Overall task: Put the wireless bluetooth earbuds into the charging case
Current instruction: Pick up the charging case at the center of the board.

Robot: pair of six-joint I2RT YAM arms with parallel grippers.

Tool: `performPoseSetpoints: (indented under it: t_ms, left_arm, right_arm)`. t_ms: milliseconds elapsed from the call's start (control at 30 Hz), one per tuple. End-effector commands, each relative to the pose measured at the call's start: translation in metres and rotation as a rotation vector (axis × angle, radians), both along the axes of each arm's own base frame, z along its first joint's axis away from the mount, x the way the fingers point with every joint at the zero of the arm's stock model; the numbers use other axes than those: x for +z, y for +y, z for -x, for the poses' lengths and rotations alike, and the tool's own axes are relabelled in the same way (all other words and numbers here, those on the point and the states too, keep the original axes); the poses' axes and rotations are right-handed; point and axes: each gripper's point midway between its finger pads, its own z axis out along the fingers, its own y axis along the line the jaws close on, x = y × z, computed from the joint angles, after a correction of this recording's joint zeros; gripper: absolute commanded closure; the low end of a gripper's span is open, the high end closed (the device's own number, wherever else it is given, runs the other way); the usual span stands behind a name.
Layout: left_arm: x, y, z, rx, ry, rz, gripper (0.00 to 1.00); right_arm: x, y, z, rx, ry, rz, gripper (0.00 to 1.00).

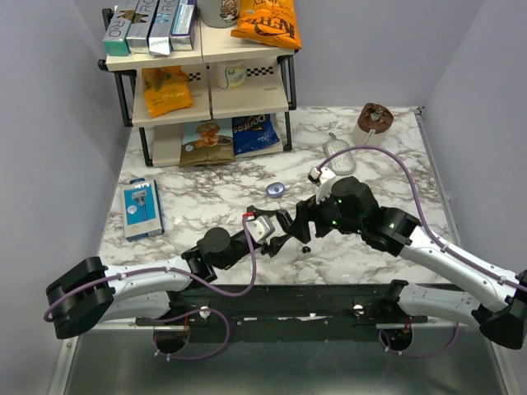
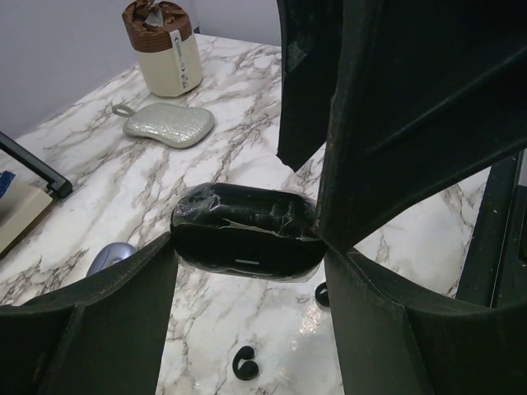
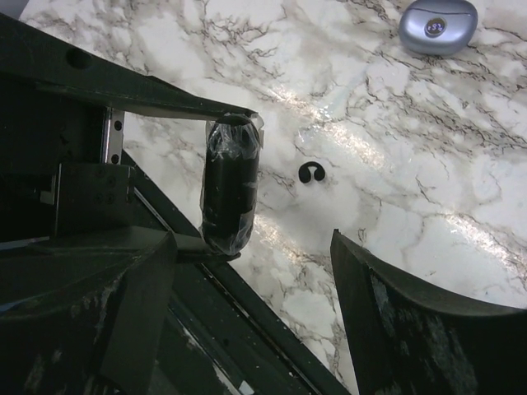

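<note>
- Top external view: two arms are seen, reaching in from the near edge and meeting over the middle of one table point(image 1: 198, 206).
- One charging case point(image 2: 247, 234), black, glossy and oblong, is pinched at its two ends by the left gripper point(image 2: 247, 247), near the middle of the table.
- The right gripper point(image 3: 254, 247) is spread wide with nothing between its fingers. It is held just to the right of the case.
- Two earbuds point(image 2: 244, 363) are counted in the left wrist view, both lying on the marble outside the case and just beside it. One is seen whole, small and hook-shaped. The other earbud point(image 2: 322, 294) is partly hidden behind a finger of the left gripper. Only one is made out in the top and right wrist views.
- One lavender rounded case point(image 1: 274, 189) is set apart on the far side of the grippers.
- One grey textured pouch point(image 1: 339, 156) and one cream cup point(image 1: 372, 123) with a brown top are placed toward the far right.
- One blue boxed pack point(image 1: 142, 208) is laid flat at the left.
- One shelf rack point(image 1: 123, 90) with three levels is stood at the far left, loaded with snack bags and boxes.
- The surface is white marble with grey veins, glossy enough that light is reflected.
- The table is enclosed on the left, far and right sides by plain pale lavender-grey walls.
</note>
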Motion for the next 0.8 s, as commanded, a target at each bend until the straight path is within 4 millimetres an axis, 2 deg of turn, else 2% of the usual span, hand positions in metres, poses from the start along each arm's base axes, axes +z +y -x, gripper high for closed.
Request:
performPoseSetpoints:
  t_ms: [0, 300, 767]
  left_arm:
    - [0.007, 0.001, 0.003, 0.001, -0.02, 0.015, 1.0]
    - [0.005, 0.001, 0.009, -0.004, -0.017, 0.017, 1.0]
    - [0.001, 0.006, 0.01, 0.014, -0.016, 0.017, 1.0]
  right_arm:
    - [0.014, 0.008, -0.007, -0.002, -0.028, -0.04, 0.16]
    - [0.013, 0.005, -0.02, -0.068, -0.046, -0.028, 0.16]
    - [0.011, -0.003, -0.023, -0.11, -0.053, -0.005, 0.16]
